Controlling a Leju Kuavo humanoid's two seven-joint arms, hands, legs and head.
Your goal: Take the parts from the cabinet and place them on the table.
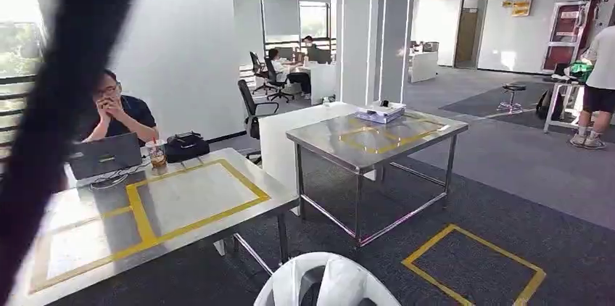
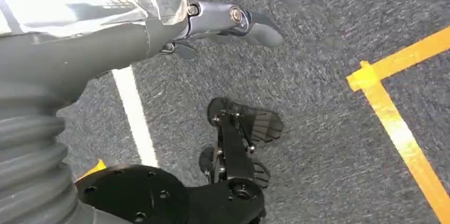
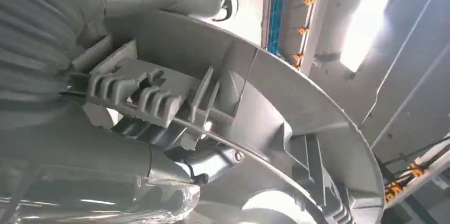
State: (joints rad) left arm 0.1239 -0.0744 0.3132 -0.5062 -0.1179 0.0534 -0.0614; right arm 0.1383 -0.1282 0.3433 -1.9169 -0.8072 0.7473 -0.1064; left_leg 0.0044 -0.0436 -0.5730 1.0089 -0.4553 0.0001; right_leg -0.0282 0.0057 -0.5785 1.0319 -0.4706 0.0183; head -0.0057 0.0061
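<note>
Gripping a pale grey curved ribbed plastic part (image 3: 297, 112), right hand (image 3: 207, 160); left hand (image 2: 233, 25) hangs spread.

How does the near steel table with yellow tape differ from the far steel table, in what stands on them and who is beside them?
The near table carries a laptop, a cup and a black bag at its far edge; the far table carries one flat white box. A person sits behind the near table; nobody sits at the far table. The near table's tape outlines several rectangles; the far table's tape is fainter. Both have shiny metal tops and metal legs.
</note>
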